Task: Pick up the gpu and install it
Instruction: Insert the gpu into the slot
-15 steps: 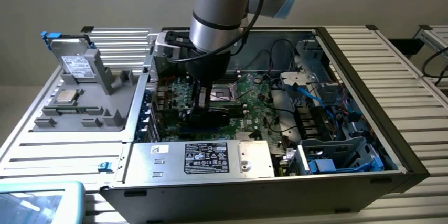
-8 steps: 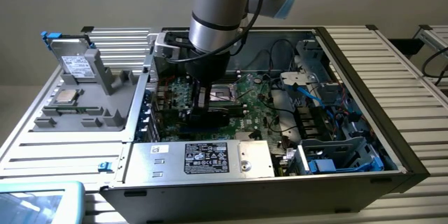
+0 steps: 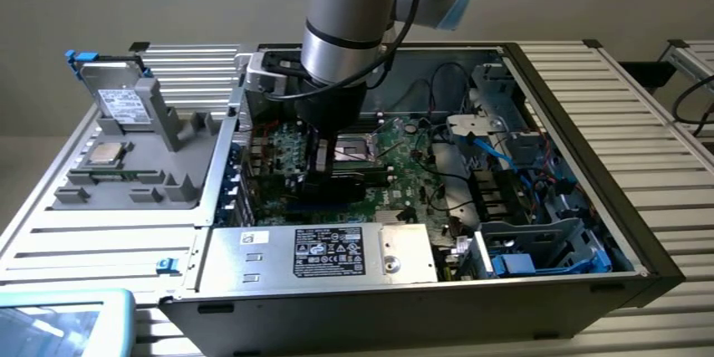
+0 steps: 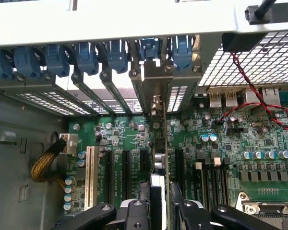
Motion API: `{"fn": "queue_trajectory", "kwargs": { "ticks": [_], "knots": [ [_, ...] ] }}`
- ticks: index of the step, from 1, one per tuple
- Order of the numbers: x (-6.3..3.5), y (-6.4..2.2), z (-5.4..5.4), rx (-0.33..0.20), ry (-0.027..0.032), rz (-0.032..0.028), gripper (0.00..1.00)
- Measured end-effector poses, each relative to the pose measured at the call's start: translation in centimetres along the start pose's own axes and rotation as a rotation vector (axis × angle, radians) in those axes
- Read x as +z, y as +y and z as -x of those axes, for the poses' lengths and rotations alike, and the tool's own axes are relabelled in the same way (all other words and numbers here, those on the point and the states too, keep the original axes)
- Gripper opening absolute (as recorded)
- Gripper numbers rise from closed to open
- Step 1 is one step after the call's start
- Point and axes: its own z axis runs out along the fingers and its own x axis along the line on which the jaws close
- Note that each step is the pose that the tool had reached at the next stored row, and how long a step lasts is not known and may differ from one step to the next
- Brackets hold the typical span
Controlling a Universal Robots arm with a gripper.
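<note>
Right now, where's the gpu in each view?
Exterior view: the gpu hangs edge-on in the gripper, under the arm, over the motherboard inside the open case.
Wrist view: it runs as a thin edge-on card from between the fingers up to its silver bracket at the slot row.
Shared landmark: the green motherboard.

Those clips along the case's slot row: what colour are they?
Blue; the clips show best in the wrist view.

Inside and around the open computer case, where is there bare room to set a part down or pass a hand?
Free: the ribbed table in front of the grey parts tray; also the slats at the exterior view's right. Crowded: the motherboard around the gripper holding the gpu, and the cabled drive bays.
</note>
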Motion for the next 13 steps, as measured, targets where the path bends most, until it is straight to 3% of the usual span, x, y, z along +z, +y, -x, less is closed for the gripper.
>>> {"fn": "queue_trajectory", "kwargs": {
  "ticks": [13],
  "knots": [
    [0.01,0.00,0.00,0.000,-0.0002,-0.0001,0.27]
  ]
}}
